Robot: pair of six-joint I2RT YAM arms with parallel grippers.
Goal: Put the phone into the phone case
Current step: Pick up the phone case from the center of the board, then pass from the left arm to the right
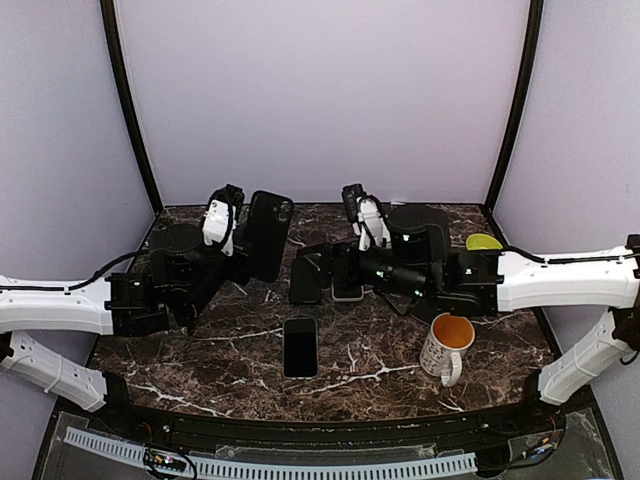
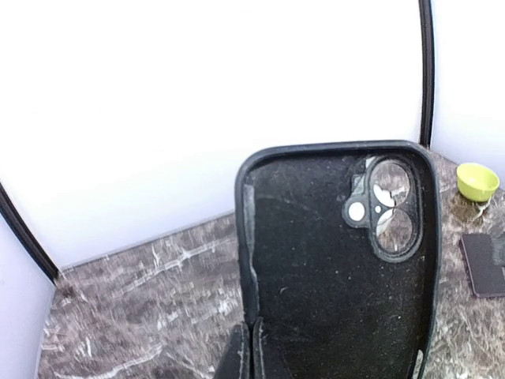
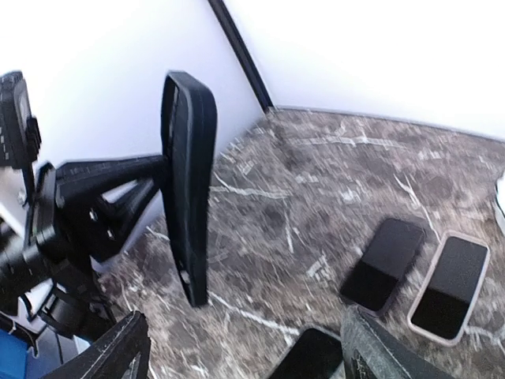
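The left gripper (image 2: 251, 341) is clamped on one long side of the matte black phone case with a twin-lens camera cutout (image 1: 268, 235). It holds the case upright, clear of the dark marbled desk (image 1: 200, 372), with the hollow side facing its own wrist camera. The right gripper (image 3: 243, 320) hangs with its jaws spread wide and nothing between them.

Three handsets lie flat on the desk, and which one belongs in the case cannot be told. The bare black glass-faced phone (image 1: 300, 347) lies alone near the middle. A second black handset (image 1: 305, 280) and a pale-rimmed handset (image 1: 347, 287) lie side by side further back, under the right arm.

The case looks light and rubbery, so its walls will probably flex under pressure. Pinched at one edge only, it may also swing or twist when a phone is pushed in. A phone is likely stiff, fairly heavy for its size and slick on the glass. Lying flat, it offers only its thin long sides — those seem the place to grip, near mid-length.

The lone phone has open desk all around it. The back pair sit close together, which leaves little room for a finger between them. The white mug with an orange inside (image 1: 447, 345) stands off to the right, and the small yellow-green bowl (image 1: 483, 241) sits at the far right corner — both are well apart from the case.
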